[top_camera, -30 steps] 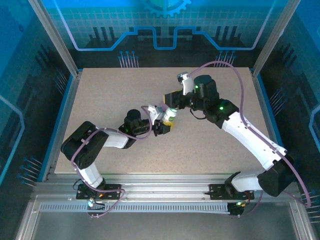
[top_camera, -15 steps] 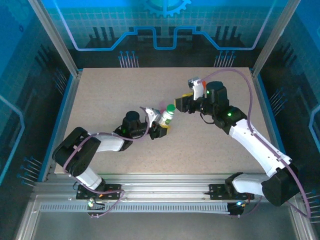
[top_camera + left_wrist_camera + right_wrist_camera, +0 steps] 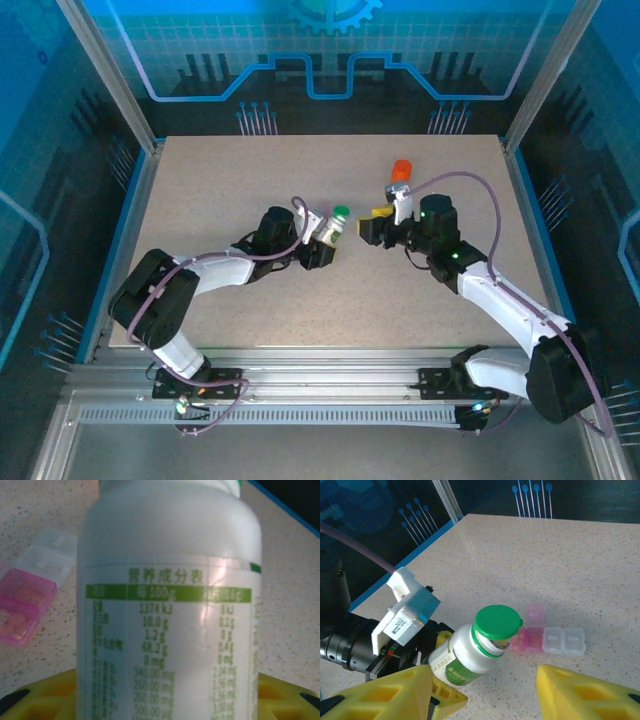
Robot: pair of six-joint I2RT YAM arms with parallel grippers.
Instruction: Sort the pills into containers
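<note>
Top external view: the left gripper [image 3: 327, 240] is clamped on the white bottle [image 3: 333, 228]. It holds the bottle tilted near mid-table, green cap [image 3: 341, 212] turned toward the right gripper [image 3: 374, 229]. That gripper's yellow fingers [image 3: 390, 692] stand spread and empty, just short of the cap.

The right wrist view shows a pill box [image 3: 547, 639] lying on the table [image 3: 600, 565] just beyond the white bottle. It is a strip of pink and clear cells with one pink lid raised. Behind the right wrist stands what appears to be the orange bottle [image 3: 402, 169].

Sorting looks barely begun. The cap is flipped open and no loose pills show on the table. The likely step in hand is taking the opened bottle to the pill box to pour, and filling the containers mostly seems yet to come.

In the left wrist view the label [image 3: 170, 645] carries fine green print that is largely readable, and the white bottle's base is cut off at the lower edge. Round shapes in a pink cell may be pills, but that cannot be settled. The orange bottle's base is hidden behind the wrist, and neither bottle's contents can be seen.
</note>
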